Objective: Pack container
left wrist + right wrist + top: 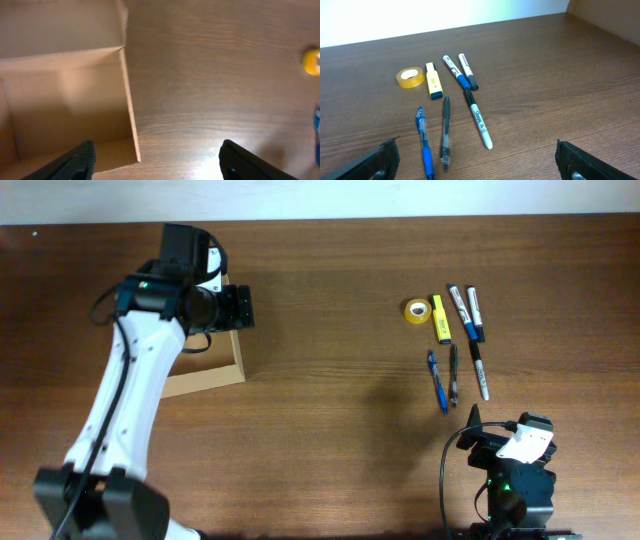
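The container (205, 377) is a tan cardboard box standing open at the table's left, mostly under my left arm. In the left wrist view its bare inside (65, 110) fills the left half and its right wall (129, 100) runs down the middle. My left gripper (243, 307) (157, 147) is open and straddles that wall, one finger over the box's inside and the other over the table. It holds nothing. My right gripper (498, 428) (476, 152) is open and empty near the front right edge, short of the pens.
At the right lie a yellow tape roll (416, 310) (410, 77), a yellow highlighter (440, 318) (434, 80), two capped markers (467, 312) (460, 71), a white marker (481, 375) (479, 120), a blue pen (437, 380) (424, 145) and a black pen (453, 375) (445, 131).
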Robot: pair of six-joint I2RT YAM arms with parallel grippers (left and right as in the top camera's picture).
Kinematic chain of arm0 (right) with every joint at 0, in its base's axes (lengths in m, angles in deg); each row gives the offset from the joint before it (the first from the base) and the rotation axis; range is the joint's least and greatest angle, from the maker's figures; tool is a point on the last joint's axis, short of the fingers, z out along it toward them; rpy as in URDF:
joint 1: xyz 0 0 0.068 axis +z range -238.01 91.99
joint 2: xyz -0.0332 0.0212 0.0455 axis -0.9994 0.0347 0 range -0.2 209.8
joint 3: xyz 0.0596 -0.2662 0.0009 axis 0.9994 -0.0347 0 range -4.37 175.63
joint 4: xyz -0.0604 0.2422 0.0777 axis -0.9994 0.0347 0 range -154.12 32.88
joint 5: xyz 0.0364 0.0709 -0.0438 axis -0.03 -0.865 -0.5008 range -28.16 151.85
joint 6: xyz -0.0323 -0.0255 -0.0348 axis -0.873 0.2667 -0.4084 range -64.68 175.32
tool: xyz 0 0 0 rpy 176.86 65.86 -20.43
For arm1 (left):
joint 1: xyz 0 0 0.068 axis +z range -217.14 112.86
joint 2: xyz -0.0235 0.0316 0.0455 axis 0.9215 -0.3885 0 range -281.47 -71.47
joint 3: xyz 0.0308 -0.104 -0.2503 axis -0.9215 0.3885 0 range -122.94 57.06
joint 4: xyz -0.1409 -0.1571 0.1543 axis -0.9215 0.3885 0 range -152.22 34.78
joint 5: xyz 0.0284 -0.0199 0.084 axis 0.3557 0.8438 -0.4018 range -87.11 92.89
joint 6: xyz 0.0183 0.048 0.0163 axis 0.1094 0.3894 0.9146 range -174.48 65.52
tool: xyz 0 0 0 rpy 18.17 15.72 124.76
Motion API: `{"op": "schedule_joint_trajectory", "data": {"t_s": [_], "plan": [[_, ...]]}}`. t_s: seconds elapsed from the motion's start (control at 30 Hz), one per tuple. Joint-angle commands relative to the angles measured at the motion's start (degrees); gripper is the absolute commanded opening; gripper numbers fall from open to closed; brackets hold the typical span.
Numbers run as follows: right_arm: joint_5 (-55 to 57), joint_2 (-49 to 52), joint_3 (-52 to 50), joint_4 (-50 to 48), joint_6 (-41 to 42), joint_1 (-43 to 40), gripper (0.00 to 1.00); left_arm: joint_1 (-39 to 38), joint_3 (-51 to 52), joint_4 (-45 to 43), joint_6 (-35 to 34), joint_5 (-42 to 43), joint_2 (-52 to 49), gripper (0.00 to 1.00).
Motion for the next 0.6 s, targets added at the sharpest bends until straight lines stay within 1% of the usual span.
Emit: {"op": "schedule_joint_trajectory", "data": {"t_s": [0.0, 0.17, 0.3, 0.37, 0.57], "plan": [[-0.09, -0.66, -0.39, 0.02, -0.37, -0.44, 0.99, 0.09, -0.94, 0.20, -8.24, -3.04, -5.18, 0.74], [-0.09, -0.66, -0.39, 0.02, -0.37, -0.44, 0.99, 0.15, -0.94, -0.33, -12.68, -3.58, -10.23, 0.64], [-0.09, -0.66, -0.39, 0.02, -0.37, -0.44, 0.99, 0.42, -0.94, -0.68, -13.05, -3.69, -14.01, 0.61], [-0.09, -0.66, -0.39, 0.02, -0.37, -0.44, 0.99, 0.61, -0.94, -0.81, -13.05, -3.67, -15.80, 0.56], [-0.09, -0.66, -0.39, 0.02, -0.37, -0.44, 0.99, 0.61, -0.94, -1.40, -13.03, -3.65, -19.89, 0.55]]}}
